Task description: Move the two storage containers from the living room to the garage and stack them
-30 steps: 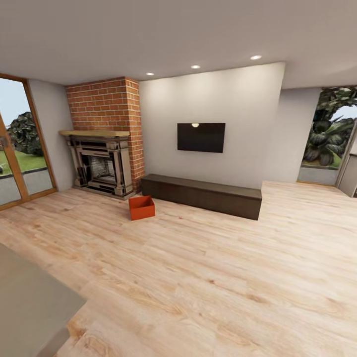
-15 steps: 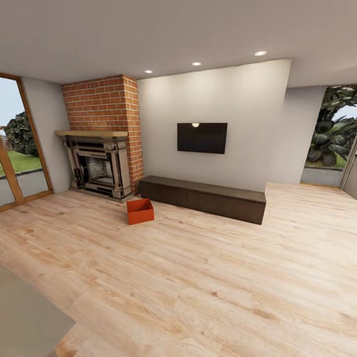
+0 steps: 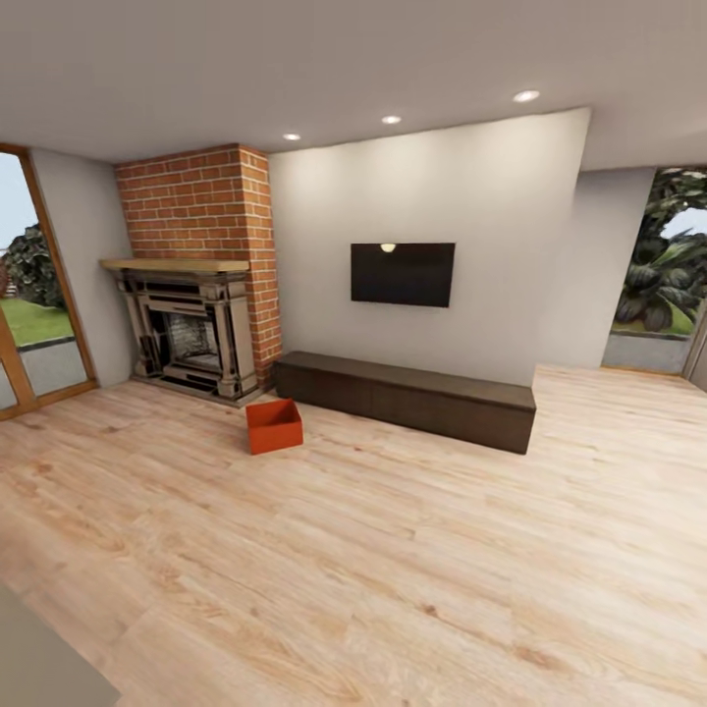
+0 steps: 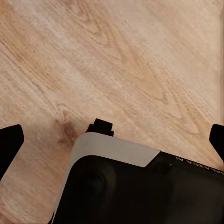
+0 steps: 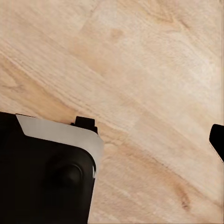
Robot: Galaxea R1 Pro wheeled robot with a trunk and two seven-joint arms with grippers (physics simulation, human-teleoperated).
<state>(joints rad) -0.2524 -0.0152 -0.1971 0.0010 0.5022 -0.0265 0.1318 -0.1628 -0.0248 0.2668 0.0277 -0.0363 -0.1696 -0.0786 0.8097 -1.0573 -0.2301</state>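
we look across light wood-plank flooring [image 3: 393,570] at one lidless orange-red plastic bin [image 3: 273,425], standing on the planks just in front of the red-brick fireplace [image 3: 191,285] and near the left end of a long dark brown low cabinet [image 3: 407,398]. above the cabinet a black flat screen [image 3: 403,274] hangs on the pale wall. wood-framed glass doors [image 3: 34,295] stand at the left.

A home living room: brick fireplace [image 3: 196,295], wall-mounted television [image 3: 403,274] (above a low dark cabinet [image 3: 407,396]), wood-plank flooring [image 3: 393,550].
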